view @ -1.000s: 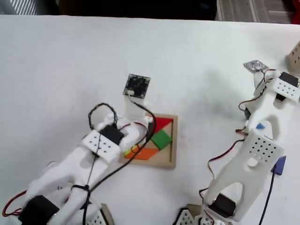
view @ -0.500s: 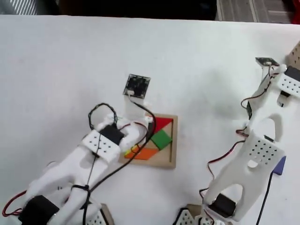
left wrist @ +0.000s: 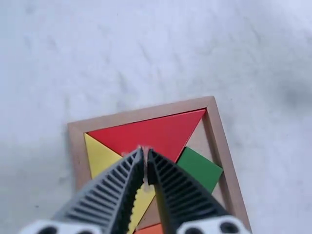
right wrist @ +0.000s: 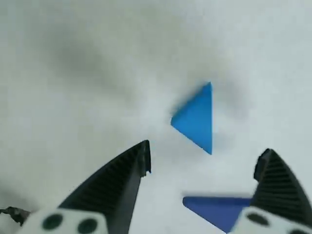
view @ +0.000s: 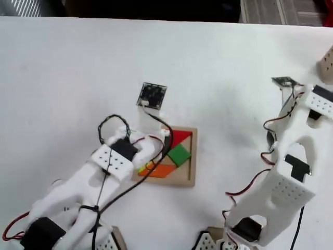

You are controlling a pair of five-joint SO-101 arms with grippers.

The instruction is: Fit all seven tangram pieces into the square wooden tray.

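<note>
Right wrist view: right gripper (right wrist: 204, 151) spread wide above table (right wrist: 73, 73). Blue triangle (right wrist: 197, 119) flat just ahead, between tips; darker blue piece (right wrist: 217, 209) nearer, beside one finger. Triangle likely light, stiff, thin, slick: pinch low across opposite edges. Open room all round. Left gripper (left wrist: 145, 153) pinched together over tray (left wrist: 75, 141), red triangle (left wrist: 151, 131) under tips.

We seem to be at a robotics lab bench: plain white table (view: 78, 62), a bare circuit board (view: 152, 95) just ahead of the left gripper (left wrist: 145, 152), loose cable (view: 132, 182) running behind it.
</note>
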